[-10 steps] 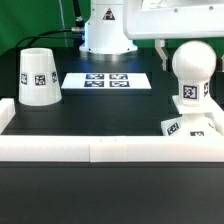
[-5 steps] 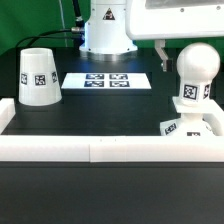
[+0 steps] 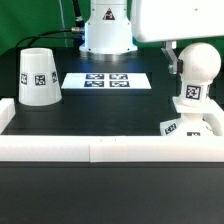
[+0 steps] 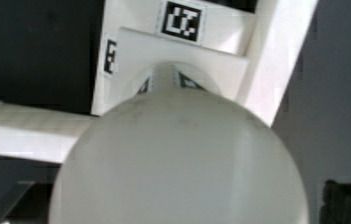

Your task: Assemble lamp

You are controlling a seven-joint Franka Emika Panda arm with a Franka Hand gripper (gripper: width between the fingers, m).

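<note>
The white ball-shaped bulb [image 3: 203, 62] stands on its tagged neck on the flat square base [image 3: 190, 128] at the exterior view's right. My gripper [image 3: 196, 56] hangs over it, open, one finger [image 3: 172, 57] showing beside the ball and the other hidden behind it. In the wrist view the bulb [image 4: 172, 150] fills the space between my dark fingertips [image 4: 344, 200], with a thin gap on the right side only, and the base [image 4: 154, 62] lies beyond it. The cone-shaped shade [image 3: 38, 76] stands alone at the exterior view's left.
The marker board [image 3: 105, 80] lies flat at the back middle of the black table. A low white wall [image 3: 100, 150] runs along the front and up both sides. The arm's white pedestal [image 3: 105, 30] stands behind the marker board.
The jaws have spread wider around the bulb. The visible finger and the bulb's ball have shifted slightly toward the exterior view's right. Shade and base have not moved.
</note>
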